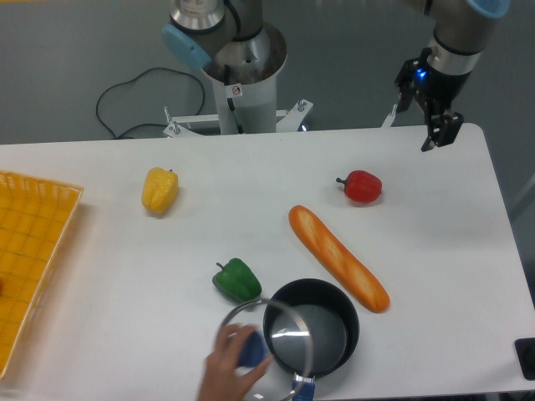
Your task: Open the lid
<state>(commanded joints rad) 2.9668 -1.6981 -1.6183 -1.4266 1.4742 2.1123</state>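
Lid point(266, 336): near edge, half over the saucepan point(322, 322), a person's hand point(231, 373) on its knob.
Gripper point(438, 125): far right corner, well apart from the lid, fingers parted, carrying nothing.

Lid point(266, 341): clear glass, thin shiny metal rim, blue knob, prob. plastic. Saucepan point(316, 327): dark, matt outside, inner base w/ dull sheen; blue handle stub at btm edge. Baguette point(338, 257): orange-tan, smooth, slight gloss, looks like plastic. Red pepper point(362, 185), green pepper point(236, 280), yellow pepper point(160, 190): glossy, smooth. Table point(435, 242): white, matt, smooth. Basket point(32, 251): yellow-orange lattice, semi-translucent plastic. Gripper point(435, 127): black, matt.
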